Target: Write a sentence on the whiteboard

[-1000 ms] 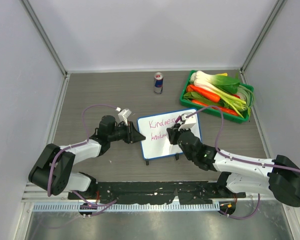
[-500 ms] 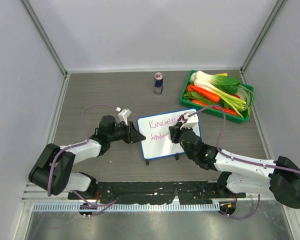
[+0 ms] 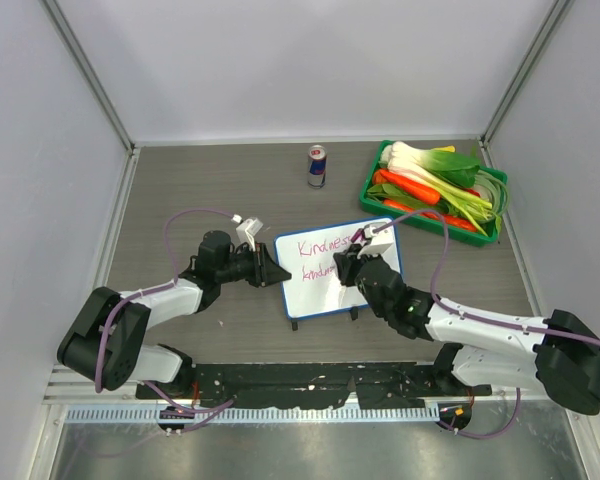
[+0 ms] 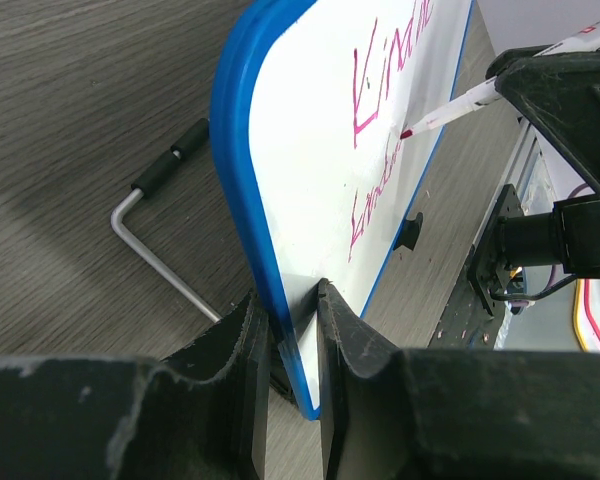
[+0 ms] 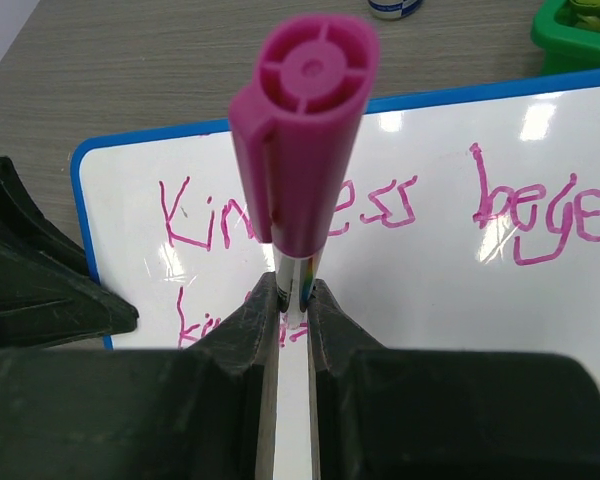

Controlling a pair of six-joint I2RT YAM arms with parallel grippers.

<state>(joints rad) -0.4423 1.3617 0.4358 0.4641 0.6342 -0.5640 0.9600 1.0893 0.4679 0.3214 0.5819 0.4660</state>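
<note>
**Board.** The whiteboard (image 3: 325,295) stands tilted on its black feet at the middle of the table (image 3: 200,180), between the two arms. Its position matches that of a second ago.

**Left arm.** The left gripper (image 3: 276,271) has its jaws set narrow, pinching the blue rim on the board's left edge. The left wrist view shows a finger pressed against each face of the rim. No shift from the earlier frames.

**Right arm.** The right gripper (image 3: 350,262) is closed tight on a marker (image 5: 305,120) with a magenta cap on its rear end. The tip touches the white surface near the last letters of the second line. Over the last second this gripper has moved only slightly, up and to the right, staying over the board's right half.

**Writing.** The sentence (image 3: 318,247) runs in pink over two lines. The top line begins "Kindness"; the lower one begins "kind" and is partly hidden by the gripper. Whether letters have been added since the earlier frames cannot be told.

**Surroundings.** A can (image 3: 318,165) and a green tray (image 3: 370,185) of vegetables (image 3: 440,180) sit at the far side, unmoved.
</note>
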